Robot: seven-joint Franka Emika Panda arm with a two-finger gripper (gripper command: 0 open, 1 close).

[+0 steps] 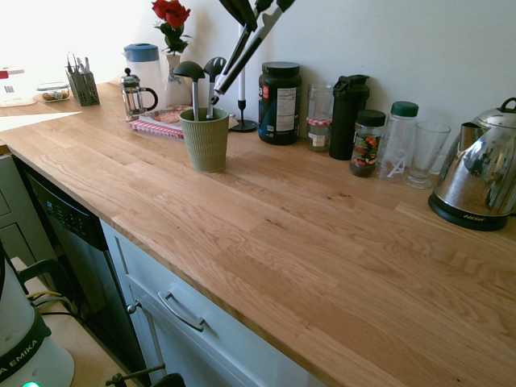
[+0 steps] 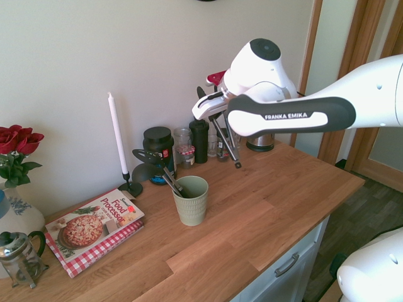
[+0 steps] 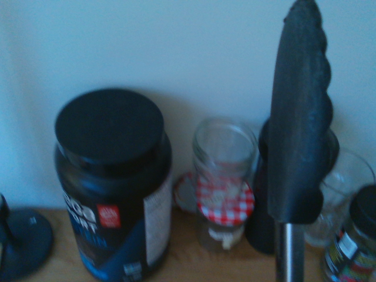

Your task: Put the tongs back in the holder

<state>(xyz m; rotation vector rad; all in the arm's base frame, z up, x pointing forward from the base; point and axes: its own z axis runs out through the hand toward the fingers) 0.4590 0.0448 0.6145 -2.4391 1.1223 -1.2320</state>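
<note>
My claw is clamped on the tongs, which hang tilted in the air above the desk's back edge, well above the holder.

Wooden countertop, pale wall behind. Olive ribbed holder stands on it out from the wall, with ladles inside. Cookbook on a checked cloth beside it, French press, candlestick. Along the wall: black tub, jar with checked lid, black bottle, spice jar, glass, kettle. Cutlery caddy at the far end.
</note>
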